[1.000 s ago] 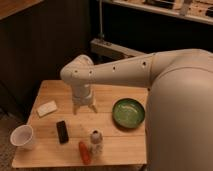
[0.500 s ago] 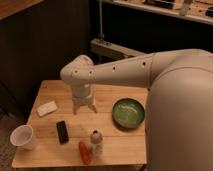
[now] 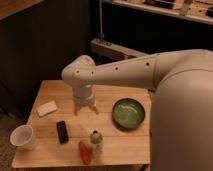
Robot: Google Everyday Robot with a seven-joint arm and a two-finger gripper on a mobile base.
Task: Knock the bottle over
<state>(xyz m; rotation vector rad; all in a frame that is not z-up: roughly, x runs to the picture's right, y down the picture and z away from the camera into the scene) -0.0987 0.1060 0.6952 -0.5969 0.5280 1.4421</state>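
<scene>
We count one wooden table point(image 3: 117, 145) with six things on it, one of each kind: one bottle point(image 3: 95, 141), one white cup point(image 3: 23, 136), one orange carrot-like thing point(image 3: 85, 152), one flat black block point(image 3: 62, 131), one pale sponge-like pad point(image 3: 47, 108) and one green bowl point(image 3: 129, 112). We see one robot arm point(image 3: 125, 70) bearing one gripper point(image 3: 85, 111), which hangs over the middle of the table, behind the bottle, its two fingers spread apart.
</scene>
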